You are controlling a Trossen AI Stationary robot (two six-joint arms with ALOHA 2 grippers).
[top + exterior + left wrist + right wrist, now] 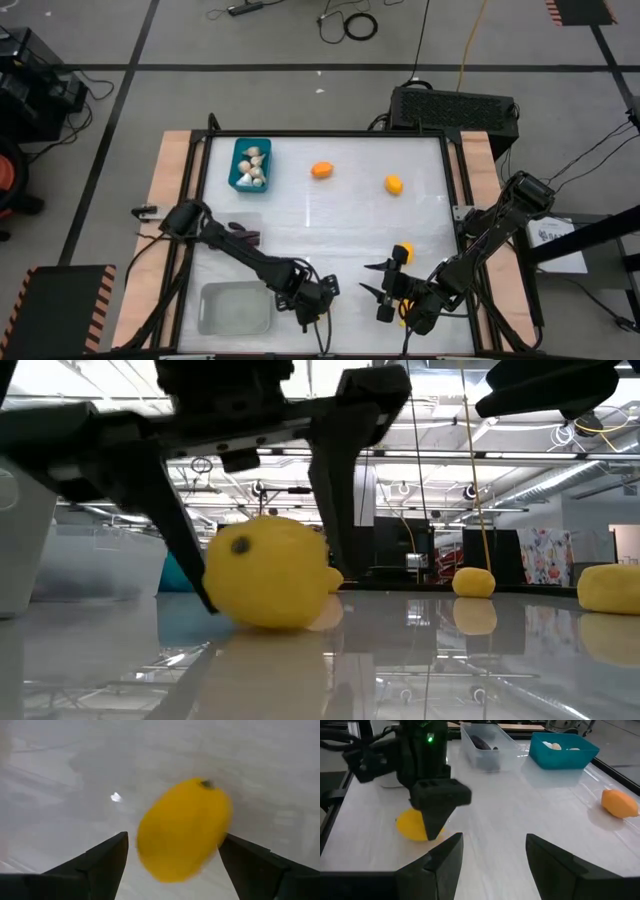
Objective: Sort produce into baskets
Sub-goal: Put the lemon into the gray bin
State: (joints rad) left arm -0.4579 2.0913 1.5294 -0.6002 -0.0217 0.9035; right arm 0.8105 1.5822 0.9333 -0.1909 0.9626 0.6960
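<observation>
A yellow lemon [268, 585] lies on the white table, close to the near edge. My left gripper [272, 585] is open and stands over it, one finger on either side; in the high view the gripper [312, 295] hides the lemon. The left wrist view shows the lemon [185, 827] between the fingers. My right gripper [372, 280] is open and empty just to the right, near another yellow lemon [404, 252]. The teal bin [252, 165] holds garlic bulbs. The translucent bin [480, 742] holds an eggplant. My left gripper comes at the lemon from above, fingers pointing down, one at each side. One finger [235, 850] seems to meet the lemon's side [222, 832]; the other shows a narrow gap. I cannot tell whether it has hold. The lemon rests on the table.
Two more lemons lie on the far half of the table, one orange [321, 170] and one yellow [394, 184]. The translucent bin [235, 305] stands about midway along the left side. A black box with cables [452, 105] sits beyond the far right edge.
</observation>
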